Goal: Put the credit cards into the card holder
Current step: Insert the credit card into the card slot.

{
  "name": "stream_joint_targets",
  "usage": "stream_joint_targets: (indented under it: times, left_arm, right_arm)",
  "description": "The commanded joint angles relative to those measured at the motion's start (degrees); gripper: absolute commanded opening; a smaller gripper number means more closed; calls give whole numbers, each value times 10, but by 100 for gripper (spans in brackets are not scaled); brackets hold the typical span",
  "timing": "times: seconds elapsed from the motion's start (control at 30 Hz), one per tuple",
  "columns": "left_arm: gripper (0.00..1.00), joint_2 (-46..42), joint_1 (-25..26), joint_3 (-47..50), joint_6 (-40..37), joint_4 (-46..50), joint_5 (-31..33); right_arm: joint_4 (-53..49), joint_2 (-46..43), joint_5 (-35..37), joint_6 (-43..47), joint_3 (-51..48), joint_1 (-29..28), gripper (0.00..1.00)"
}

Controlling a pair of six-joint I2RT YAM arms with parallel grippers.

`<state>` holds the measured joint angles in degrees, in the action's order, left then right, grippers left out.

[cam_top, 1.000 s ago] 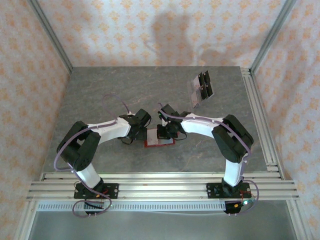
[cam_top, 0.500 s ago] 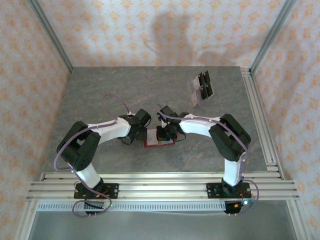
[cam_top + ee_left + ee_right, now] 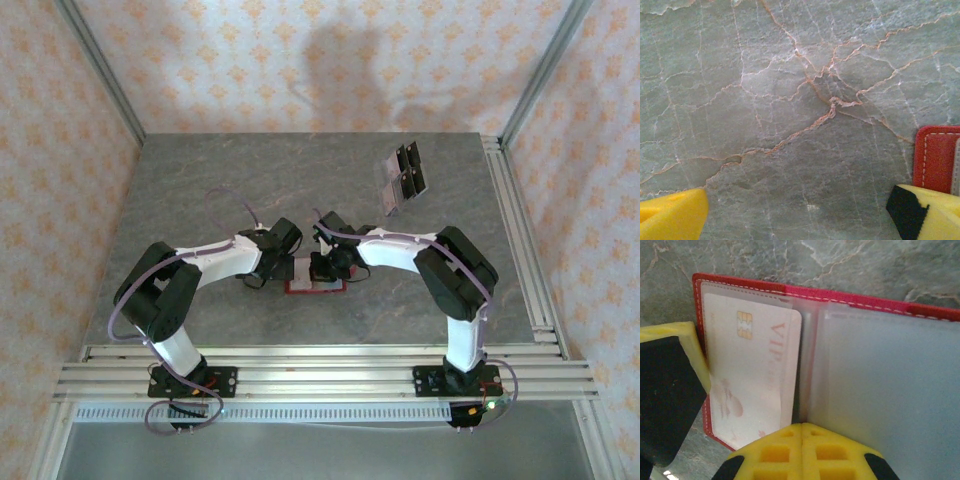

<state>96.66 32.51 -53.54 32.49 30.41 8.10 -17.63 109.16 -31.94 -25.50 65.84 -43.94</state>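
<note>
Card holder open flat, credit card in pocket, shifted slightly left; left fingers apart; right fingers cannot tell.

You have bare grey veined stone tabletop open across the far left. At far right, a cluster of dark rectangular cards sits in the way. At centre, the left gripper and right gripper crowd the open red stitched wallet, with hardly any gap between them.

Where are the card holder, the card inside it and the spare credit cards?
card holder (image 3: pixel 865 302): right wrist view, red stitched top edge.
inserted card (image 3: pixel 755 370): right wrist view, pale face.
credit cards (image 3: pixel 403 178): top external view, middle of the cluster.
</note>
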Motion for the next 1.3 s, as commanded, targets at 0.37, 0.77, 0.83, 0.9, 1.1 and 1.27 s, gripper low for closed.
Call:
stream_joint_targets:
  times: [0.37,0.77,0.83,0.9,1.1,1.27]
  left_arm:
    - [99,-51,-6,-1,23,29,62]
    - [98,-56,-7,47,17,19,38]
    - [98,-57,-6,56,13,7,20]
    - [98,-59,-6,63,10,-6,3]
    - [98,-66,2,80,5,-50,-45]
    - [98,-71,13,95,9,-80,-66]
  right_arm:
    - [9,27,1,-10,-6,-7,0]
    - [2,31,15,-9,-6,-7,0]
    - [0,31,14,-8,-5,-7,0]
    - [0,32,14,-7,-5,-7,0]
    - [-1,33,12,-7,-2,-7,0]
    - [-1,32,-1,-12,6,-7,0]
